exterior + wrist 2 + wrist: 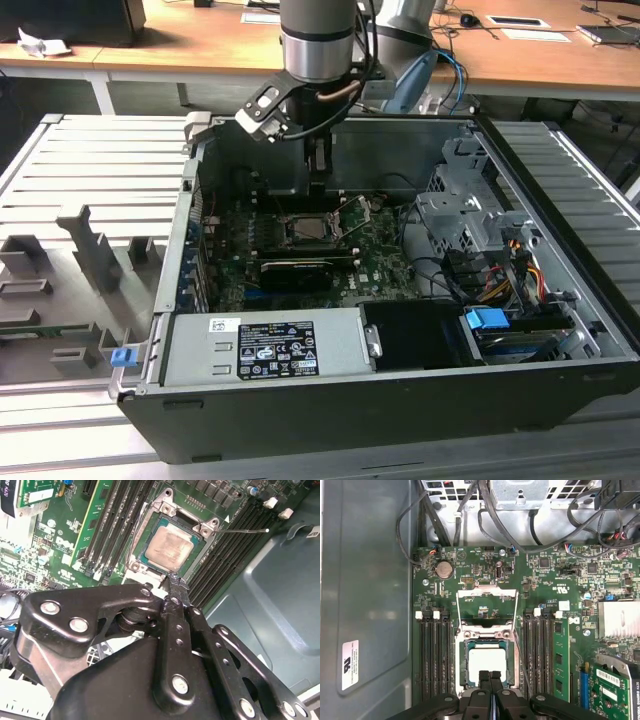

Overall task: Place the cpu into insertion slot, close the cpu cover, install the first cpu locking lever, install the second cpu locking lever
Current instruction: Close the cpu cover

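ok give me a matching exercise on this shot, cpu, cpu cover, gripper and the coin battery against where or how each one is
Things:
1 cpu
2 cpu cover
3 gripper
4 coin battery

States:
A shut, tips by the insertion slot's edge
B seated in the insertion slot
C open, clear of the cpu
D on the motherboard, near its corner

Pairs: 1-B, 2-C, 3-A, 4-D
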